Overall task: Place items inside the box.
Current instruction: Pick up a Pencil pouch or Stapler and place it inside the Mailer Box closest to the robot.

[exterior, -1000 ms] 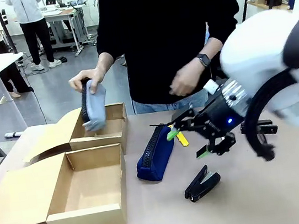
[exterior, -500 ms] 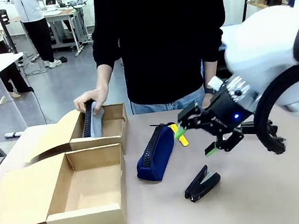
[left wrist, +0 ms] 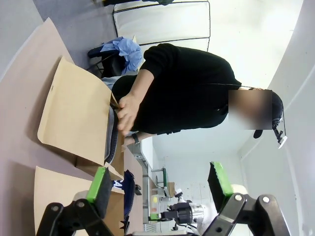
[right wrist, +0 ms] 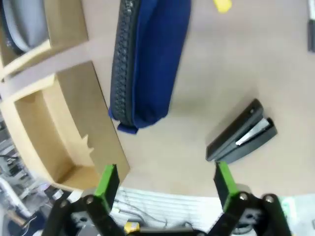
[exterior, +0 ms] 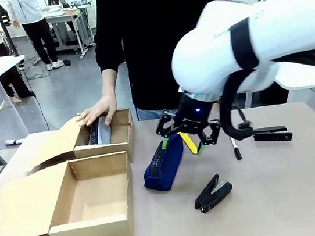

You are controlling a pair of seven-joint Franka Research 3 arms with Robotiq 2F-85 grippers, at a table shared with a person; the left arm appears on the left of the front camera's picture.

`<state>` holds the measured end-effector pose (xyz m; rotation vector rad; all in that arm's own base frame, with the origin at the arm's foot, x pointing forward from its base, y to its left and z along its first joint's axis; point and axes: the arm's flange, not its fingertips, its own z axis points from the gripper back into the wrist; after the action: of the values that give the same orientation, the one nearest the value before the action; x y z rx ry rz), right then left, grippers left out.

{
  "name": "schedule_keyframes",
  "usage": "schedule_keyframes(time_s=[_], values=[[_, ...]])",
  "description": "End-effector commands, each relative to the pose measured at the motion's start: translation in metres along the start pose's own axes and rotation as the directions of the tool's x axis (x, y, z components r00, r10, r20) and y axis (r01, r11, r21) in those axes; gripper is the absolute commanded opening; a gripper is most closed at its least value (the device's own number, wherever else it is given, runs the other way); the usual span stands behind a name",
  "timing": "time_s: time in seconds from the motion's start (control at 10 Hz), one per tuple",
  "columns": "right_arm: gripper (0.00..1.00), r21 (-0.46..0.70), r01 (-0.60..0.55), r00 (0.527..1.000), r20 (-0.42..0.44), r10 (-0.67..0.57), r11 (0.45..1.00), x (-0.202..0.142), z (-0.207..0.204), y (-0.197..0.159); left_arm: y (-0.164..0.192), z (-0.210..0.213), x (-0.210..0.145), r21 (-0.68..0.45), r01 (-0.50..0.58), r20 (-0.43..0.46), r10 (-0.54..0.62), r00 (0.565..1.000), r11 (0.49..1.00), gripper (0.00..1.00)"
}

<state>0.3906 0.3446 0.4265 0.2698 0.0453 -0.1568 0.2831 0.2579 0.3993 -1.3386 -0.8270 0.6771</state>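
**Right fingers wide above the navy case, nothing held**

- Right arm (exterior: 264,38) reaches across the middle. The right fingers (right wrist: 107,181) are spread wide with nothing between them, hanging above the surface (exterior: 287,205).
- Left fingers (left wrist: 101,184) are also apart and empty, pointed toward the person.
- Near box (exterior: 95,235): open, off to one side of the right fingers, past the case.
- Far box (exterior: 124,120): farther out on that side. The person's hand (exterior: 95,111) rests on the grey pencil case (exterior: 102,133) standing in it.
- Navy pencil case (right wrist: 147,64): flat on the surface, just ahead of the right fingers.
- Black stapler (right wrist: 241,135): ahead of the other finger, apart from the case.
- Second stapler (exterior: 272,134): well behind the wrist.
- Yellow utility knife (exterior: 190,142): just beside the case's far end, close under the fingers.
- Black marker (exterior: 235,149): near the wrist.

Risks, as I judge them:
- The case looks soft and long. Gripped near one end it could sag and snag the box wall.
- Coming down off-centre could pinch or knock the knife.
- A swing toward the far box would meet the person's hand. The near box is safer.
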Motion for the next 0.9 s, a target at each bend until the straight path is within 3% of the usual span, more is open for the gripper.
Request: schedule_keyframes(time_s=[0.0,0.3,0.5,0.8], values=[[1.00,-0.034,0.051,0.999,-0.012,-0.051,0.998,0.025,-0.025,0.049,-0.001,0.001,-0.001,-0.021,0.007,0.004,-0.006,1.000,1.000,1.00],[1.00,-0.042,0.126,0.986,0.115,-0.120,0.991,0.036,-0.059,0.073,-0.001,0.001,-0.001,-0.021,0.007,0.004,-0.006,1.000,1.000,1.00],[1.00,-0.111,0.127,0.989,0.088,-0.118,0.986,0.043,-0.088,0.081,-0.001,0.001,-0.001,-0.021,0.007,0.004,-0.006,1.000,1.000,1.00],[1.00,-0.158,0.236,0.963,0.169,-0.209,0.959,0.043,-0.101,0.082,-0.001,0.001,-0.001,-0.021,0.007,0.004,-0.006,1.000,1.000,1.00]])
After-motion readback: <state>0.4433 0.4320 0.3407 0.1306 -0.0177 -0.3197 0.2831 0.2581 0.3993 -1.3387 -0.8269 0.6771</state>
